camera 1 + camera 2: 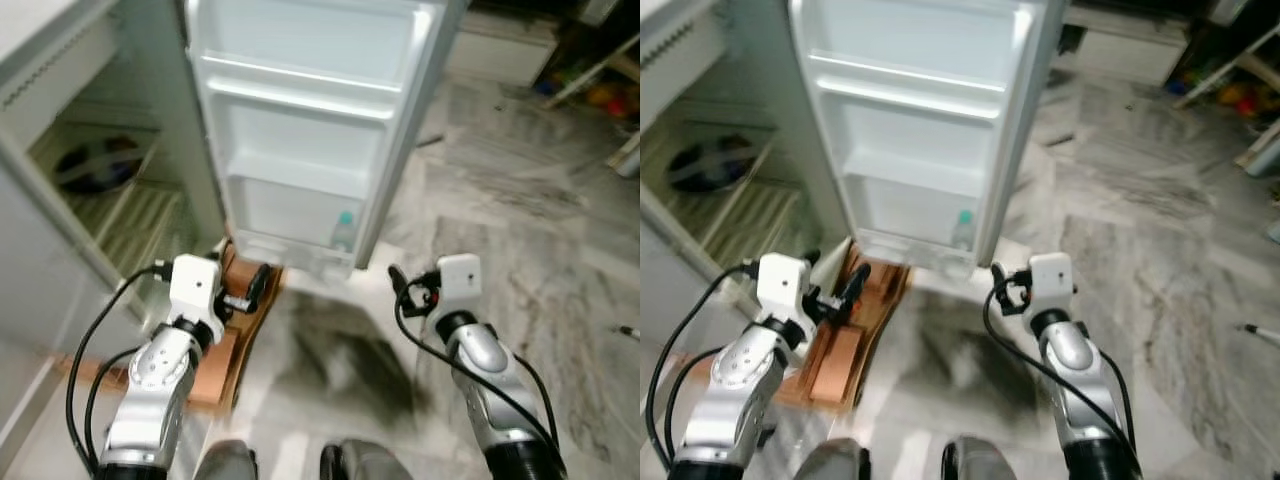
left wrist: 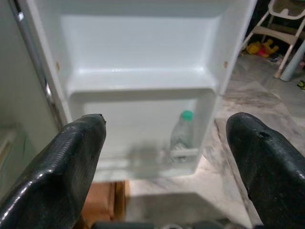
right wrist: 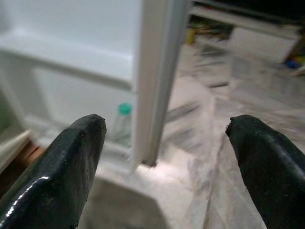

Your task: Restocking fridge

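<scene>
- Left eye view: the fridge door [image 1: 300, 130] stands swung open ahead of both arms, and a clear bottle with a green cap [image 1: 343, 231] stands upright in its lowest door shelf [image 1: 290, 245]. The left tool [image 1: 250, 290] is raised in front of the door's lower edge; the bottle lies ahead of it and across to its right. The right tool [image 1: 400, 285] is level with it, and the bottle lies ahead and slightly to its left. Neither tool carries anything.
- Right eye view: the same layout; beneath the left tool lies a brown wooden board [image 1: 845, 345] on the marble floor [image 1: 1160, 280].
- Left wrist view: the left tool's two fingers [image 2: 62, 167] are spread wide with nothing between them. The bottle shows in the gap, well apart, its long axis vertical.
- Right wrist view: the right tool's fingers [image 3: 62, 167] are likewise spread and empty. The bottle sits beyond, just inside the door's edge [image 3: 157, 81], towards the finger on the door side.
- Judgement: both tools look about equally far off; the left one faces the shelf more squarely, while the door's edge lies close to the right one's line.
</scene>
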